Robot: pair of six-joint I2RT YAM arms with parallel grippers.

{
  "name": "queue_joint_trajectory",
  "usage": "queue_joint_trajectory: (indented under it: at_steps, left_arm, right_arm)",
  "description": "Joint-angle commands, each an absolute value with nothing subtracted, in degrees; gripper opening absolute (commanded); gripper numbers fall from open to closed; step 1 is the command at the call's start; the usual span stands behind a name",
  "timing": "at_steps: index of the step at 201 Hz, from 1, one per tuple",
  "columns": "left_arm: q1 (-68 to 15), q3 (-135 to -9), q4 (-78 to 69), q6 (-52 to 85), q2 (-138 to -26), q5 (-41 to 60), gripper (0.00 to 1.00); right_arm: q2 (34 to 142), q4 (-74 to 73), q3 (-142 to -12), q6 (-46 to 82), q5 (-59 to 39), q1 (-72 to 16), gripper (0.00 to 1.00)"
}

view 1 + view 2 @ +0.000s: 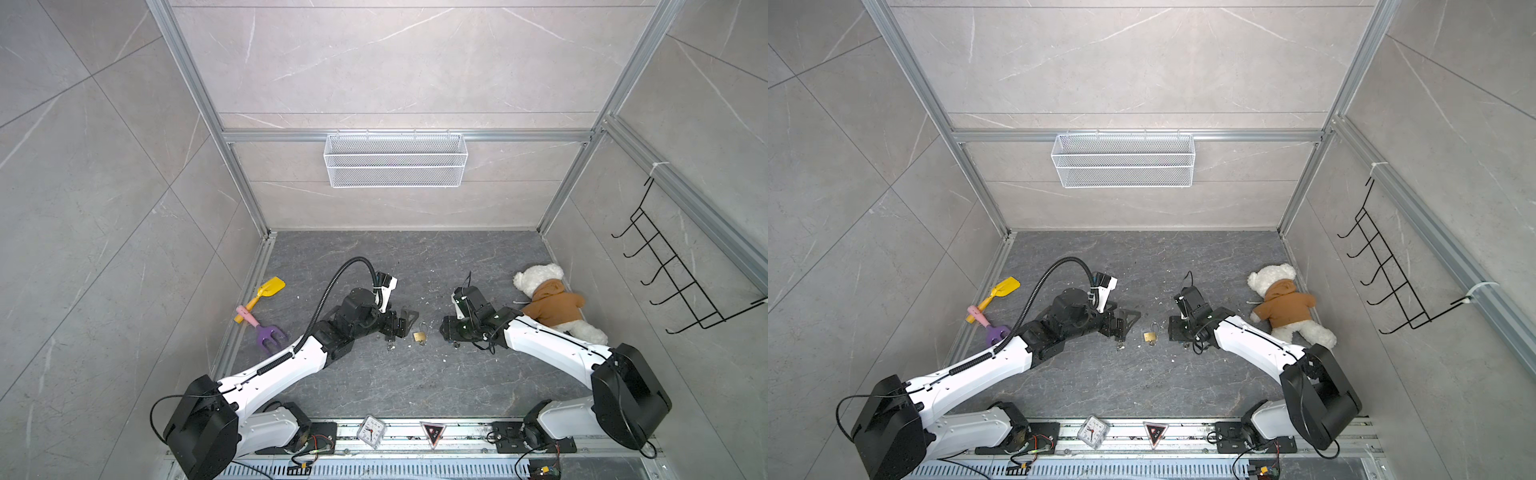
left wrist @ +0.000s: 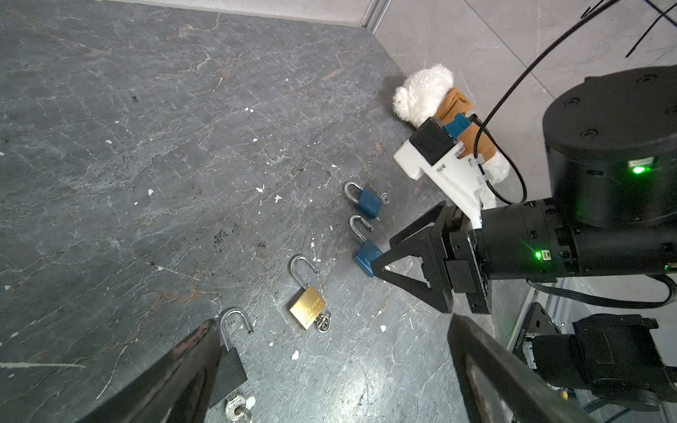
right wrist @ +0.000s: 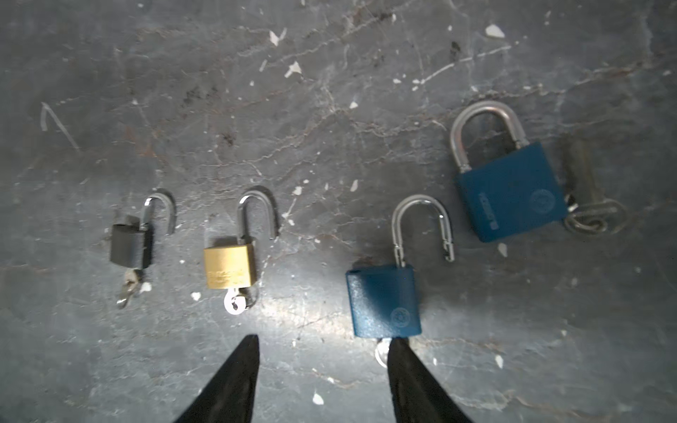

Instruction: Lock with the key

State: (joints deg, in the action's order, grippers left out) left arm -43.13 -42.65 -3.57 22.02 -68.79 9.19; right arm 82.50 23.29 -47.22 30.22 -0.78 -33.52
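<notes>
Dark grey veined stone forms the bench (image 1: 374, 382), boxed in by pale tiled walls. Four padlocks lie in a row across its middle, apart from one another. Counting from the left edge they are a black padlock (image 3: 130, 245), a brass padlock (image 3: 229, 265), an open blue padlock (image 3: 383, 300) and a shut blue padlock (image 3: 509, 190). The first three have their shackles lifted free, and each has a key in its base. The fourth has its shackle seated, with a key ring (image 3: 593, 216) lying just beside it.

The right fingers (image 3: 414, 381) stand partly apart and hold nothing. The small silver key (image 3: 381, 353) of the open blue padlock sits inside the gap, right at one tip; I cannot tell whether they touch. The left fingers (image 2: 176, 377) are spread wide and empty, near the black padlock.

A white teddy bear in a brown hoodie (image 1: 552, 303) lies by the right edge. A yellow toy shovel (image 1: 270, 289) and a purple toy rake (image 1: 272, 334) lie by the left edge.
</notes>
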Motion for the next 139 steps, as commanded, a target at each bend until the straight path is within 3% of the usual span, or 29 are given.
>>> queue_joint_trajectory:
  at_steps: [1, 139]
  left_arm:
    - [-43.2, -42.8, -8.0, 20.5, -69.7, 9.8, 0.98]
    - [-43.2, -43.2, -9.9, 21.1, -74.3, 11.4, 0.96]
  right_arm:
    - [84.8, 26.2, -48.6, 27.7, 3.0, -33.8, 0.59]
    - [91.3, 24.4, -49.3, 27.1, 4.0, -33.8, 0.57]
